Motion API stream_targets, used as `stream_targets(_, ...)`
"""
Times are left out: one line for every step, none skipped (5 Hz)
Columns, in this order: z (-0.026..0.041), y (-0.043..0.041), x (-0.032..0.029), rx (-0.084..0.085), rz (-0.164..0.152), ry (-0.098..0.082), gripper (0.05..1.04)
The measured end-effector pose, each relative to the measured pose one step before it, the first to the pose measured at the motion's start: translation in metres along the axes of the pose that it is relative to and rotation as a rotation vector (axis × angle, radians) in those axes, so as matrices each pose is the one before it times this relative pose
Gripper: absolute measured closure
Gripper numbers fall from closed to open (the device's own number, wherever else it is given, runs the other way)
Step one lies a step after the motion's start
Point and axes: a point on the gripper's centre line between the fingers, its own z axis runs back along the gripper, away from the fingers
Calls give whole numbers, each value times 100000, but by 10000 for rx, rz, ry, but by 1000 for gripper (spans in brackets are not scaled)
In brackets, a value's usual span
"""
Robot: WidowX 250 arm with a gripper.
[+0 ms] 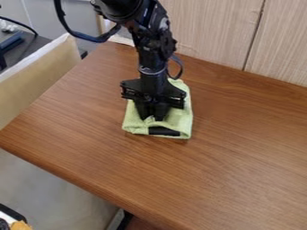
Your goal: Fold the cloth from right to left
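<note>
The black, hard-bodied tool (151,118) hangs down over the light green, roughly rectangular fabric cloth (179,118) on the brown wooden bench (240,161); whether it grips, I cannot tell; lifting with fabric snagged could drag the layers askew or undo a fold.
</note>
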Motion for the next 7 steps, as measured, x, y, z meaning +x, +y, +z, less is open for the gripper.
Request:
stream_targets(374, -68, 251, 28, 82, 151, 244)
stream_targets(78, -107, 68, -30, 36, 6, 77)
stream_targets(77, -183, 48, -138, -146, 27, 80)
stream_targets(182, -11, 26, 9, -171, 107, 83)
stream_targets(834, -896, 629, -801, -307, -7, 83)
stream_targets(2961, -121, 1378, 115, -282, -122, 83)
stream_targets(3081, -1004, 770, 451, -478, -207, 83)
